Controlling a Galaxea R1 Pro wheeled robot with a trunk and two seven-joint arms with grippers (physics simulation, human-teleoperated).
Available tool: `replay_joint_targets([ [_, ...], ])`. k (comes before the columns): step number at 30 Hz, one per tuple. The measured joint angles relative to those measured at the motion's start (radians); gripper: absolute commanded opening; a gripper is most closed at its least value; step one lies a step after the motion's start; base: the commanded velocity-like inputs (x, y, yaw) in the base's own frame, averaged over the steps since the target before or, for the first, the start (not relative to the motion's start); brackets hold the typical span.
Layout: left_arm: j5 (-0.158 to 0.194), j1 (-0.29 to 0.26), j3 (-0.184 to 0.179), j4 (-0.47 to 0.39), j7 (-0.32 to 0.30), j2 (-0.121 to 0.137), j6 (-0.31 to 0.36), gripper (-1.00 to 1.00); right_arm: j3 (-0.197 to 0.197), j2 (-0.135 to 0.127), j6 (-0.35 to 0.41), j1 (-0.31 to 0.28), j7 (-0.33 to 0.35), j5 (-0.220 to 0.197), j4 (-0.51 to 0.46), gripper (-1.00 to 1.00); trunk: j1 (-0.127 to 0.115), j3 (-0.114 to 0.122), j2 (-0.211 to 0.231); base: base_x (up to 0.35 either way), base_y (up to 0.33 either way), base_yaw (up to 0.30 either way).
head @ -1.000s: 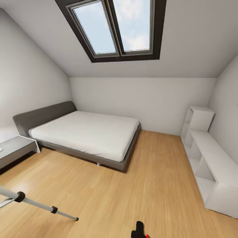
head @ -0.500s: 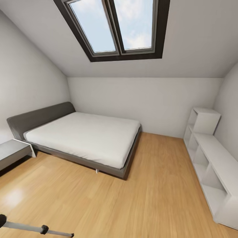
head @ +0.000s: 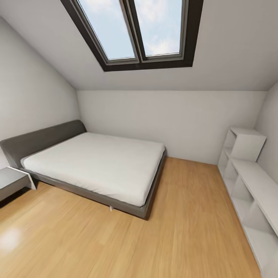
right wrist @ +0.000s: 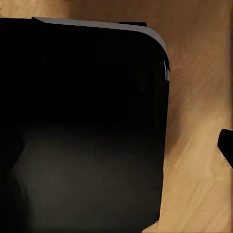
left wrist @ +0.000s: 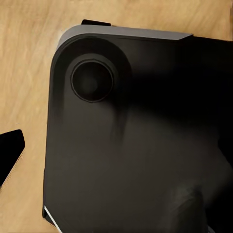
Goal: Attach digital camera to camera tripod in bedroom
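Note:
I am looking into the bedroom (head: 170,116), a white room with a sloped ceiling and a dark-framed skylight (head: 135,33). The digital camera and the camera tripod are out of view. In the left wrist view a large black rounded panel of the robot's own body (left wrist: 136,141) hangs over light wood floor (left wrist: 29,73). The right wrist view has the same kind of black panel (right wrist: 82,126) over wood floor (right wrist: 199,87). Black gripper fingertips show at the left and right edges of both views.
A low grey bed (head: 96,164) with a white mattress stands at the middle left against the back wall. A white cubby shelf (head: 251,181) runs along the right wall. A grey bedside table (head: 11,181) sits at the far left. Wood floor (head: 154,239) lies between bed and shelf.
The head camera has moved forward, so the whole picture shifted. The silver tripod leg at the lower left and a black thing at the bottom edge have slipped out of frame.

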Motion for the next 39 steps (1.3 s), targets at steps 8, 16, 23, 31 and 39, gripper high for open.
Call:
replay_joint_targets([
  [8, -0.001, 0.000, 0.000, 0.000, 0.000, 0.000, 0.000, 1.00, 0.001, 0.003, 0.001, 0.000, 0.001, 0.000, 0.000, 1.00, 0.001, 0.000, 0.000, 0.115, 0.000, -0.117],
  [16, -0.001, 0.000, 0.000, 0.000, 0.000, 0.000, 0.000, 1.00, 0.001, 0.005, 0.001, 0.000, 0.001, 0.000, 0.000, 1.00, 0.001, 0.000, 0.000, 0.014, 0.000, -0.227],
  [23, -0.001, 0.000, 0.000, 0.000, 0.000, 0.000, 0.000, 1.00, 0.001, 0.006, 0.001, 0.000, 0.001, 0.000, 0.000, 1.00, 0.001, 0.000, 0.000, 0.003, 0.000, -0.241],
  [31, -0.001, 0.000, 0.000, 0.000, 0.000, 0.000, 0.000, 1.00, 0.001, 0.007, 0.001, 0.000, 0.001, 0.001, 0.000, 1.00, 0.001, 0.000, 0.000, 0.000, 0.000, -0.244],
  [39, -0.001, 0.000, 0.000, 0.000, 0.000, 0.000, 0.000, 1.00, 0.001, 0.007, 0.001, 0.000, 0.001, 0.001, 0.000, 1.00, 0.001, 0.000, 0.000, 0.000, 0.000, -0.243],
])
